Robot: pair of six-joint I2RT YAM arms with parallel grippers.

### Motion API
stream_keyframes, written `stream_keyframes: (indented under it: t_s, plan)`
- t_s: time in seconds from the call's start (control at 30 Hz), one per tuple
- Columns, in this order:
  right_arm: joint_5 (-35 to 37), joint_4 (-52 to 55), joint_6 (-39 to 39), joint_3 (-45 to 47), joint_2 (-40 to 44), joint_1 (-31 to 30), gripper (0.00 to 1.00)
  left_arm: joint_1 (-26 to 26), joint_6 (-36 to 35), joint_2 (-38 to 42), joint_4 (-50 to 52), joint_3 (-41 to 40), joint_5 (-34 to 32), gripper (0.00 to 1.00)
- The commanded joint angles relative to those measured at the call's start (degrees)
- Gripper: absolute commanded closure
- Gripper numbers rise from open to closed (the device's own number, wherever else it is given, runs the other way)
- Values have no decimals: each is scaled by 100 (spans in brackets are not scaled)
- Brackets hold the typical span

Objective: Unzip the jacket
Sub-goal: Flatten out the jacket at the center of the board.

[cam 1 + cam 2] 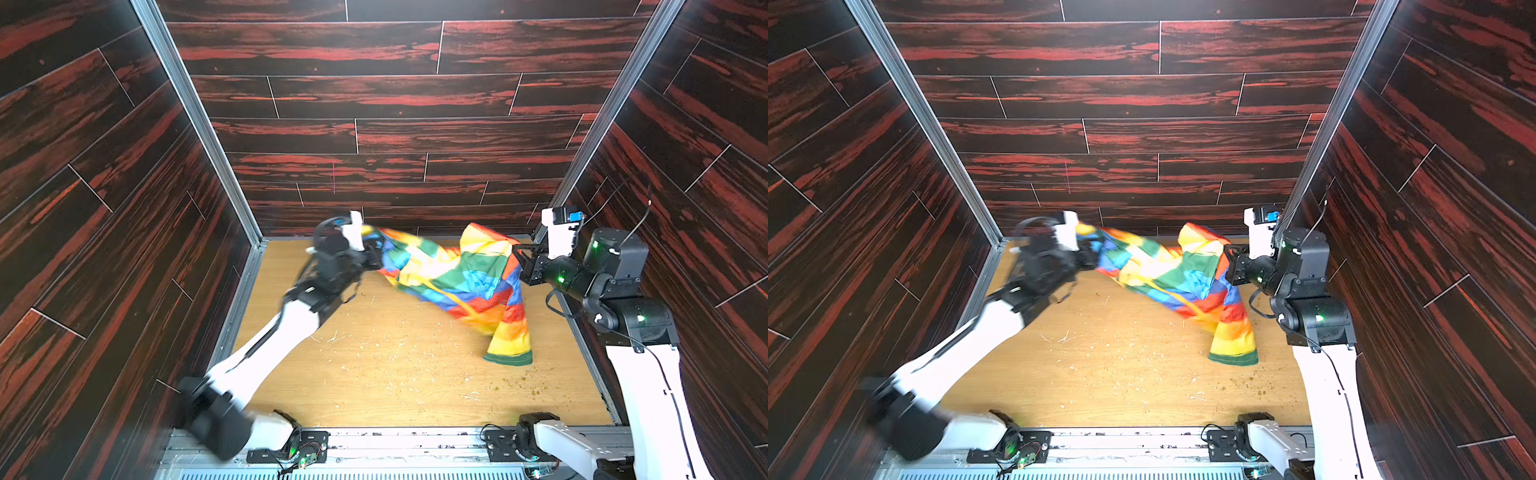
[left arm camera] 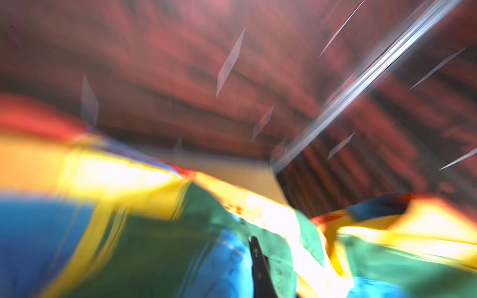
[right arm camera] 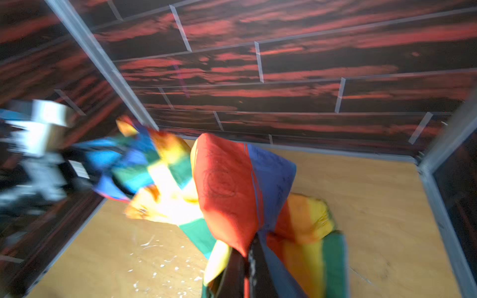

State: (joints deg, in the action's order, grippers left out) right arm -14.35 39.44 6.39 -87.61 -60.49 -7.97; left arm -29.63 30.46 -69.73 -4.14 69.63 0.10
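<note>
- The jacket [image 1: 453,270] hangs stretched between both claws over the rear of the table [image 1: 374,382], and its green-hemmed end hangs free above the wood.
- The left gripper [image 1: 372,254] is clenched on one end of the fabric, and the right gripper [image 1: 516,254] on the other.
- The yellow strip [image 1: 451,297] is probably the zipper, but blur hides its pull.
- The step would go best with the cloth kept taut and the pull found before any tugging.
- The back wall [image 1: 395,187] is close behind, and open room lies frontward.

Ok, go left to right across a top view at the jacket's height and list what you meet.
In a top view: left claw, shut on the fabric → jacket, held up between the arms → right claw, shut on its other side.
</note>
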Motion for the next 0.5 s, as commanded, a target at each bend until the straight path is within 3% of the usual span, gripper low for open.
stream_keyframes:
  t_s: [0.0, 0.17, 0.27, 0.33, 0.47]
  plan:
    - [-1215, -758, 67, 133, 257, -5, 100, 10, -1367, 1058, 1197, -191, -1189, 100]
    - [-2674, -1171, 468, 460, 609, -12, 100, 1, -1798, 2443, 2395, 382, -1307, 100]
    - [-3141, -1214, 556, 623, 955, -14, 100, 1, -1932, 2829, 3052, 1000, -1482, 100]
    - [-3245, -1253, 538, 694, 1232, -12, 100, 1, -2072, 2810, 3438, 1497, -1525, 100]
    - [-2647, -884, 462, 445, 1388, -12, 100, 1, -2482, 2040, 4308, 2613, -1904, 100]
